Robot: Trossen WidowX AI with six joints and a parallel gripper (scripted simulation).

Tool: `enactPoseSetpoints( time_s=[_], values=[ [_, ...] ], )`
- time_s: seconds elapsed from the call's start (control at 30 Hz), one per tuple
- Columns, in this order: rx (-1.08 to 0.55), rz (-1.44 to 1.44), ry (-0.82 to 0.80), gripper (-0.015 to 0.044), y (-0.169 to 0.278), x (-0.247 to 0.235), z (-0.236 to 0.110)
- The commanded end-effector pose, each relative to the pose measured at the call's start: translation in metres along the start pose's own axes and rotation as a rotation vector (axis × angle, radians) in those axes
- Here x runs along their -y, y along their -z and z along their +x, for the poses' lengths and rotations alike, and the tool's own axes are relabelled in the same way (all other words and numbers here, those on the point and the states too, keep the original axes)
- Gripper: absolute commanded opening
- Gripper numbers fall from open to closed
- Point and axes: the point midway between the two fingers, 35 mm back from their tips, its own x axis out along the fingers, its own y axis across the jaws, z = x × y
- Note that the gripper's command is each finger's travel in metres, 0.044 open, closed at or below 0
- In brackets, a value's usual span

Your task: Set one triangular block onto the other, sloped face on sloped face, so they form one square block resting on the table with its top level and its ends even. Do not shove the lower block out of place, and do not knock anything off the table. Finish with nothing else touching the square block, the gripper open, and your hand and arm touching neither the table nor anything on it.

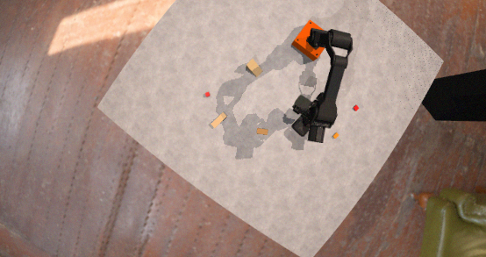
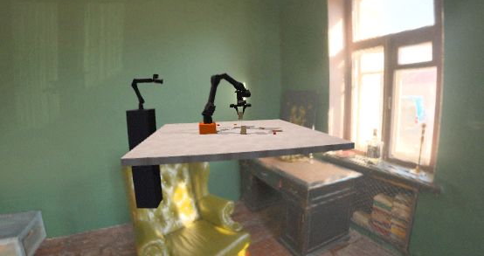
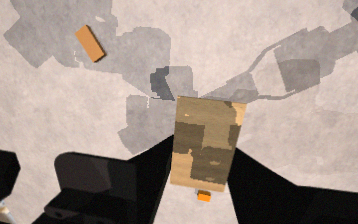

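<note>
One light wooden triangular block (image 1: pixel 253 67) (image 2: pixel 244 130) stands on the table (image 1: pixel 175 71) (image 2: pixel 183 147), between the orange base and the middle. Its slope is too small to make out clearly. My gripper (image 2: pixel 240 111) (image 3: pixel 199 142) is shut on the other triangular block (image 2: pixel 240 115) (image 3: pixel 207 135), which hangs well above the table, apart from the first block. In the wrist view a broad, partly shadowed face of the held block shows between the two black fingers. In the top view the arm hides the fingers and the held block.
A flat pale wooden bar (image 1: pixel 218 120) and a small brown block (image 1: pixel 262 132) (image 3: pixel 89 43) lie on the table. One red cube (image 1: pixel 207 95) is at the left, another red cube (image 1: pixel 356 108) at the right. An orange cube (image 1: pixel 335 135) (image 3: pixel 204 196) lies near the arm.
</note>
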Motion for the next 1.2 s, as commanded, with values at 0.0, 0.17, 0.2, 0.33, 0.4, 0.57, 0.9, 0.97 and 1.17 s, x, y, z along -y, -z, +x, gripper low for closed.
enactPoseSetpoints(
  time_s=[0.0, 0.17, 0.2, 0.33, 0.4, 0.57, 0.9, 0.97, 1.17],
  values=[
    [0.008, 0.0, -0.007, 0.0, -0.02, -0.007, -0.005],
    [0.011, 0.002, -0.011, 0.0, -0.043, -0.014, -0.01],
    [0.012, 0.002, -0.011, 0.0, -0.048, -0.015, -0.011],
    [0.015, -0.002, -0.014, 0.0, -0.066, -0.019, -0.015],
    [0.017, -0.004, -0.015, 0.0, -0.075, -0.021, -0.017],
    [0.022, -0.012, -0.017, 0.0, -0.097, -0.023, -0.023],
    [0.026, -0.009, -0.009, 0.0, -0.144, -0.021, -0.033],
    [0.026, -0.009, -0.007, 0.0, -0.153, -0.02, -0.035],
    [0.028, -0.007, -0.002, 0.0, -0.18, -0.013, -0.041]
  ],
)
